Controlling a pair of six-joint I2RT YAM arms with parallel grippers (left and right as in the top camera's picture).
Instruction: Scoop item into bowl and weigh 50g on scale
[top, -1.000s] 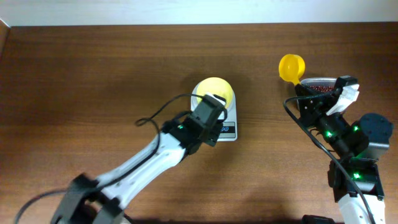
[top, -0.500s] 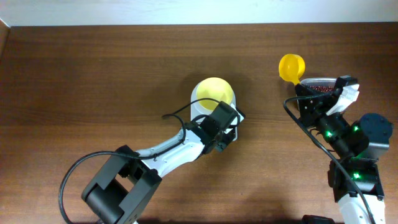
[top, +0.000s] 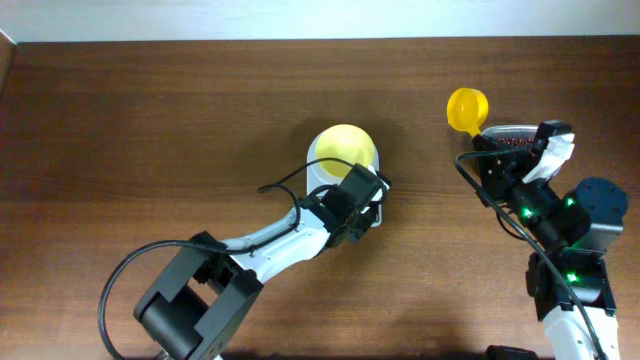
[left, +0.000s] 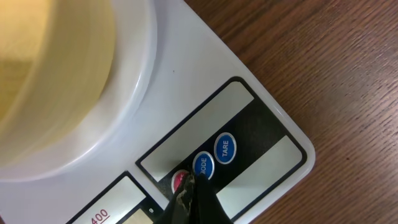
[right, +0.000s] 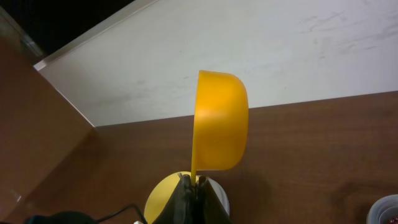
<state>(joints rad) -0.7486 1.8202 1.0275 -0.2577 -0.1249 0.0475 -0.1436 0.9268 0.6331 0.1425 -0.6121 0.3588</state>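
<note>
The left gripper (left: 189, 190), its tips pressed together into one point, touches the scale's (left: 205, 68) front panel at the seam between the red button (left: 178, 182) and the MODE button (left: 203, 165). The TARE button (left: 225, 148) sits just beyond, untouched. A second ago this arm reached out long from the lower left, with the gripper above the scale's front. Half a second ago it had folded at the elbow and dropped to the panel, and since then it has hardly shifted. I read that as a button press in hand: switching the scale on or setting it, before any weighing starts. Landing between two buttons risks pressing the wrong one, or neither.

Behind the panel, the bowl (top: 343, 150) rests on the scale's platform. Seen from overhead, no beans show inside it, so the 50 g is still wholly to do.

Across the counter (top: 150, 120), the right gripper (right: 194, 186) pinches the thin handle of the scoop (right: 221, 121). It holds the cup up on its side, well apart from the bowl and in nearly the same place as a second ago. The beans (top: 505, 141) lie in the tub (top: 515, 127) just beside that gripper, partly hidden by the arm. Scooping probably waits on the scale.
</note>
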